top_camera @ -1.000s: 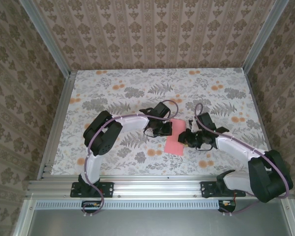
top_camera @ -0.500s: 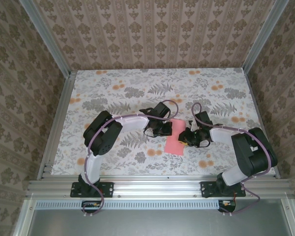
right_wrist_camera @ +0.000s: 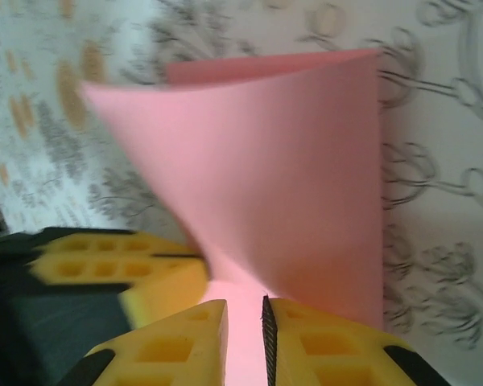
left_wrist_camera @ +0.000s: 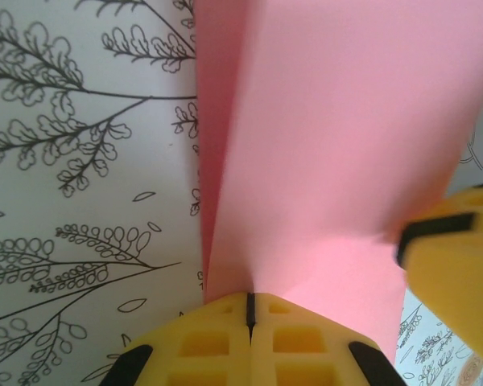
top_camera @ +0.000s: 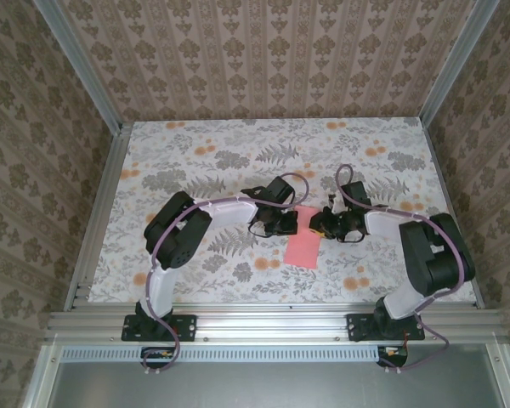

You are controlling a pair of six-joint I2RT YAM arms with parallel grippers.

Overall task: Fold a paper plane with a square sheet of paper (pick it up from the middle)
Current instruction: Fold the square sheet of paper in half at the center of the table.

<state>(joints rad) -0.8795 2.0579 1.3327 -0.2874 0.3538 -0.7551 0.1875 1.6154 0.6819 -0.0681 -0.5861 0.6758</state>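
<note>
square sheet of paper (top_camera: 302, 246) resting part-folded at bench (top_camera: 195, 153) centre | left jaws clamping its edge, right jaws part open | risk: opposing pulls tearing it or skewing the crease

- Thin salmon-pink paper sheet (top_camera: 303, 245), folded over into a narrow two-layer strip.
- Lies near the middle of the floral table (top_camera: 195, 161), far end lifted and curled.
</note>
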